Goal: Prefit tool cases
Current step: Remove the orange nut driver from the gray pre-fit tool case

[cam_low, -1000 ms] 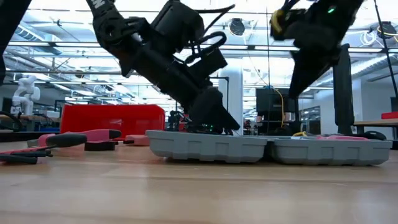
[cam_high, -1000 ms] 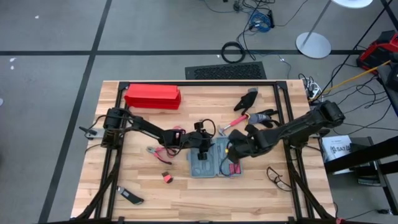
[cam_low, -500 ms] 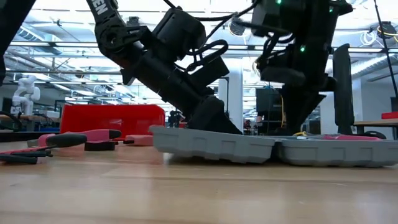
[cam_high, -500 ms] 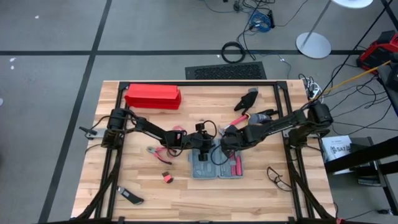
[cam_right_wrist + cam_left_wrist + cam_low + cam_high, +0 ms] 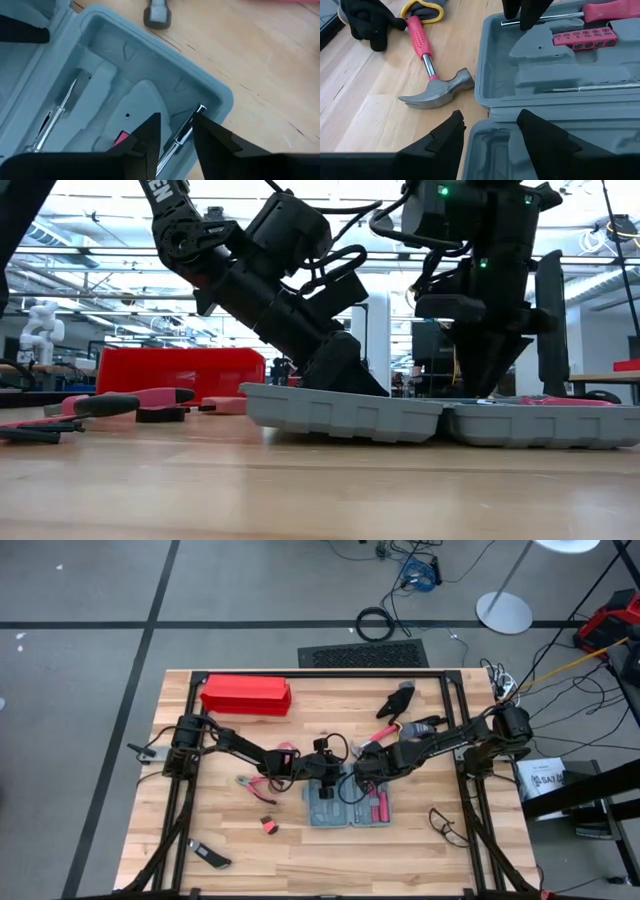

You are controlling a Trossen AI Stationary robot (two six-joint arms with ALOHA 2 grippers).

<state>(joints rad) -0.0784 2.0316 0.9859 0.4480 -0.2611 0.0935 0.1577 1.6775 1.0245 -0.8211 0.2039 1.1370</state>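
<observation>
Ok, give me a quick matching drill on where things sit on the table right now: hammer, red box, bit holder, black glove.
Things:
1. hammer
2. red box
3. pink bit holder
4. black glove

Places:
A. seated in a recess of the open tool case
B. far side of the table, on the left arm's side
C. on the wood just outside the case's rim
D. far side of the table, on the right arm's side

Pairs: 1-C, 2-B, 3-A, 4-D

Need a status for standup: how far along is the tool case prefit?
Done: case lies open, bit strip and red-handled screwdriver seated. In hand: right claw over a metal shaft at the tray corner; left claw open at the other half. Left: hammer and pliers on the table.
</observation>
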